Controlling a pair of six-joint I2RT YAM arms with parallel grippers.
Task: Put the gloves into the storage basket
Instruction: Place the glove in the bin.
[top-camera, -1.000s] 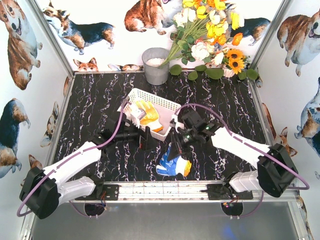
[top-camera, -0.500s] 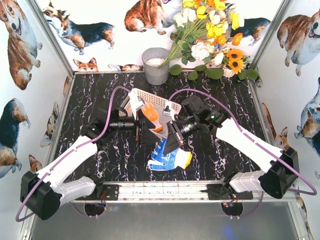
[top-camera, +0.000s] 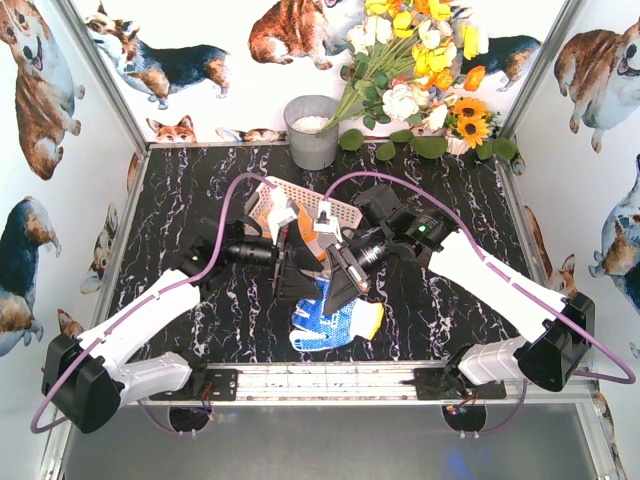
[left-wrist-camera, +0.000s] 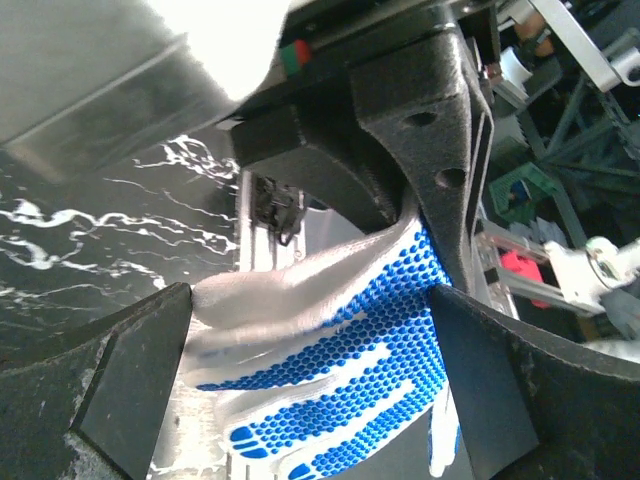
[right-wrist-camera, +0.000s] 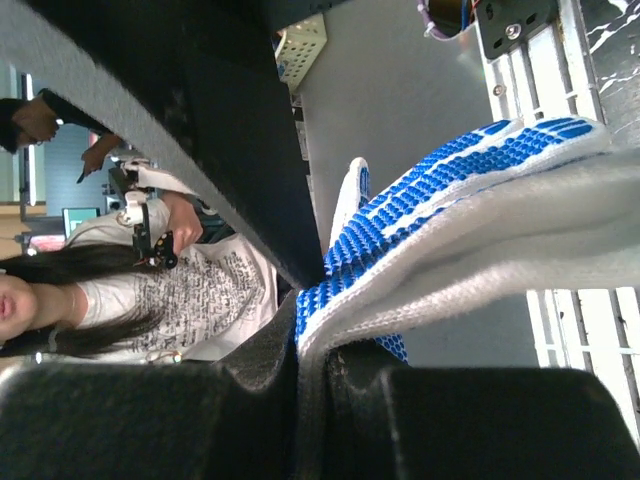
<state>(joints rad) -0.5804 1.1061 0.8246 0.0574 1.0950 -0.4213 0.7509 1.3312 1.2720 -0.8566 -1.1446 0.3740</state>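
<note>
A white glove with a blue dotted palm (top-camera: 328, 322) hangs above the table. My right gripper (top-camera: 340, 287) is shut on its upper edge; the right wrist view shows the knit fabric (right-wrist-camera: 470, 210) pinched between the jaws of that gripper (right-wrist-camera: 312, 352). My left gripper (top-camera: 296, 278) is open right beside it, and in the left wrist view the glove (left-wrist-camera: 350, 340) spans the gap between the two black fingers (left-wrist-camera: 130, 385) of that gripper (left-wrist-camera: 310, 385). Behind the arms stands the white lattice storage basket (top-camera: 305, 192), with an orange glove (top-camera: 312, 246) showing in it. The arms hide most of the basket.
A round grey metal bucket (top-camera: 313, 131) and a bunch of artificial flowers (top-camera: 420, 70) stand at the back wall. A metal rail (top-camera: 330, 381) runs along the near table edge. Printed walls close in the left and right sides.
The right gripper has carried the blue-palmed glove up and to the left. The left gripper has swung in from beside the basket, so the glove now hangs between its open fingers.
</note>
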